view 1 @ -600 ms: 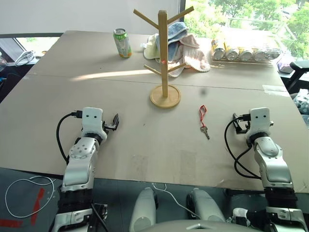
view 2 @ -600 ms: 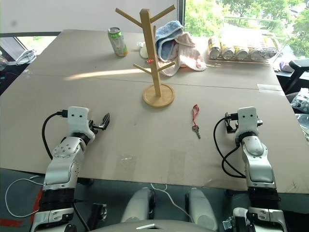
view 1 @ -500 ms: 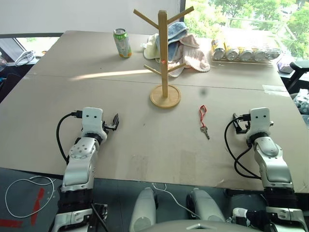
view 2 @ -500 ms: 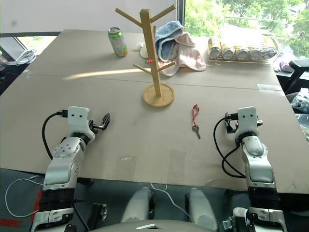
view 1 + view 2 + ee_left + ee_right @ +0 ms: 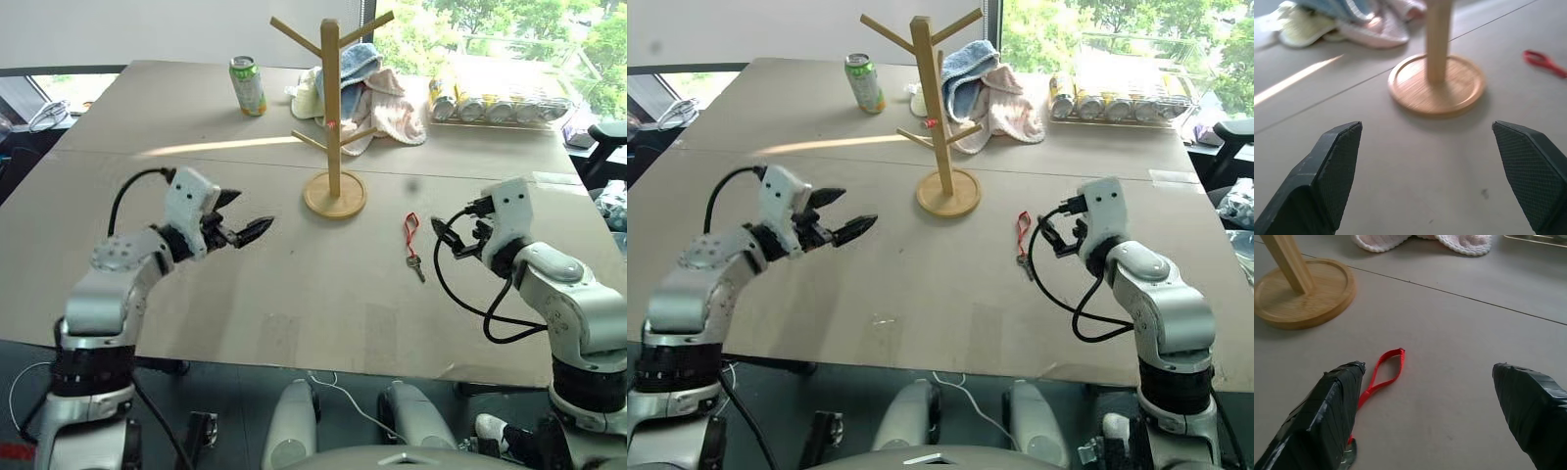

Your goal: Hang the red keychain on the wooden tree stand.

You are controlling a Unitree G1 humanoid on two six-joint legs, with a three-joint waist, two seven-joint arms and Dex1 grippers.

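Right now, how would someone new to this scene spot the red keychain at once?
Start at the wooden tree stand mid-table. On the bare tabletop to the right of its round base and nearer the robot lies the red keychain, close to the open right pincer. It is the only thin red cord loop, ending in a small silver key.

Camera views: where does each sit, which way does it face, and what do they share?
Head eyes: look forward and down over the table; both arms, left claw, right claw.
Left wrist: faces the wooden tree stand between its own open fingers.
Right wrist: faces the red keychain between its own open fingers.
Shared: stand base and keychain appear in all.
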